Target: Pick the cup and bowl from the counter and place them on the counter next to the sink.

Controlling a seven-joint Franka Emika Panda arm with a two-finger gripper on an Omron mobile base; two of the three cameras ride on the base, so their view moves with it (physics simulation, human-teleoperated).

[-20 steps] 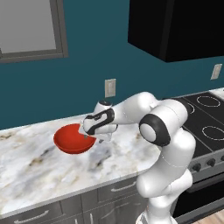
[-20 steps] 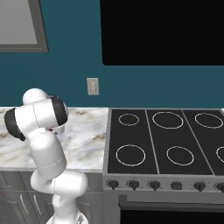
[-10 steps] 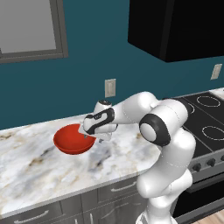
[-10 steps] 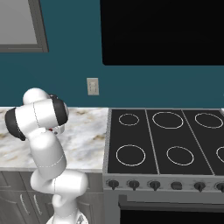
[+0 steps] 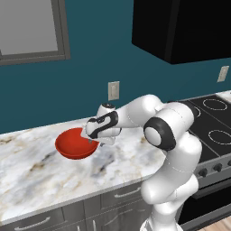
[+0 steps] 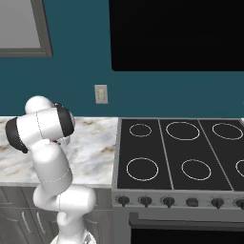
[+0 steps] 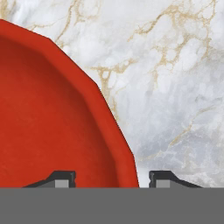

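One red bowl sits on the marble counter, left of the white robot arm. The gripper reaches down at the bowl's right edge. Seen from the hand, the bowl covers the left, and its rim passes between the two dark fingertips, one inside the bowl and one outside over the counter. The fingertips are apart, straddling the rim; whether they press it cannot be told. Farther right lies a black stovetop.

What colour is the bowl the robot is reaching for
Plain red all over, with no pattern. The bowl shows best in the hand view, on the veined marble counter.
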